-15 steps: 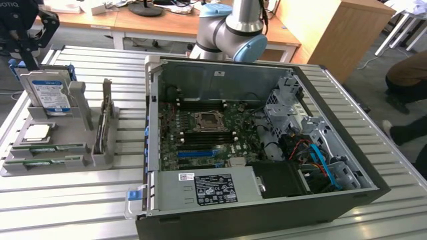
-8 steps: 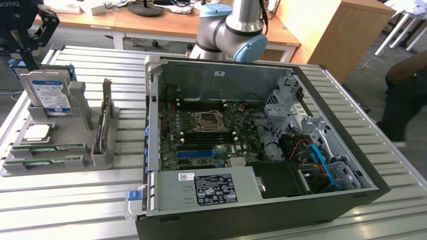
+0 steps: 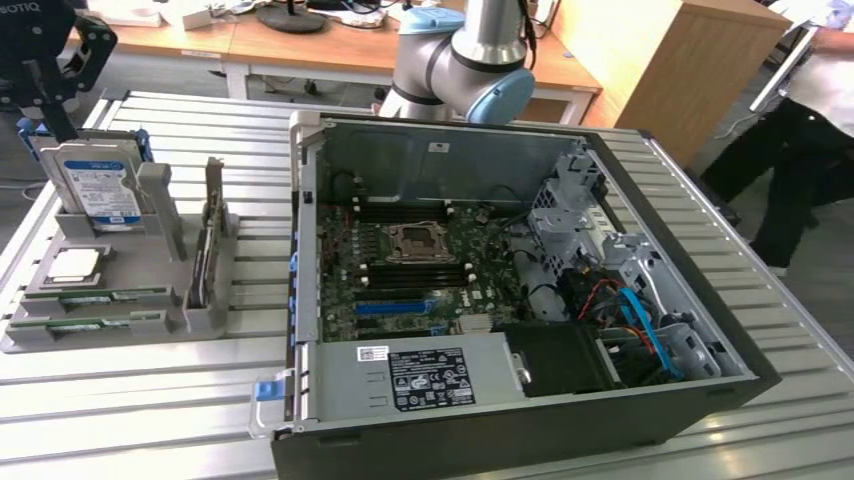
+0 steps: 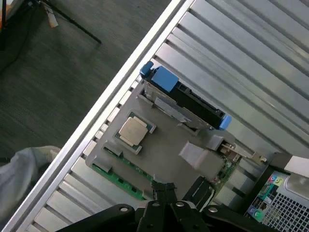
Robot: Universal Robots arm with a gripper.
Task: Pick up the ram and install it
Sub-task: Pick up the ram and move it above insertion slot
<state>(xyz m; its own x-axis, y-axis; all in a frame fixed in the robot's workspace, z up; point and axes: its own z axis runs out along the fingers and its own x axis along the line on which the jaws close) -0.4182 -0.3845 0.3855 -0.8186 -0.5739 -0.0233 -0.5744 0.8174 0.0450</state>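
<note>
Two rams [image 4: 116, 178] at the tray's [image 4: 164, 150] edge, near the closed, empty tool [image 4: 164, 187].

On the exterior view's left, a grey holder tray [image 3: 200, 315] sits on the ribbed metal table [image 3: 160, 400]. A hard drive [image 3: 96, 190] stands upright at the tray's far end, a square silver processor [image 3: 74, 264] lies nearer, and two rams lie along the near edge. The black gripper [image 3: 60, 125] hangs over the hard drive's top, fingers pressed together, holding nothing. To the right stands an open computer case [image 3: 507, 445] with its motherboard [image 3: 400, 270] exposed and a power supply [image 3: 420, 378] at its near end. The arm's blue-capped joint [image 3: 467, 60] rises behind the case, and a person [image 3: 801, 150] stands far right.
</note>
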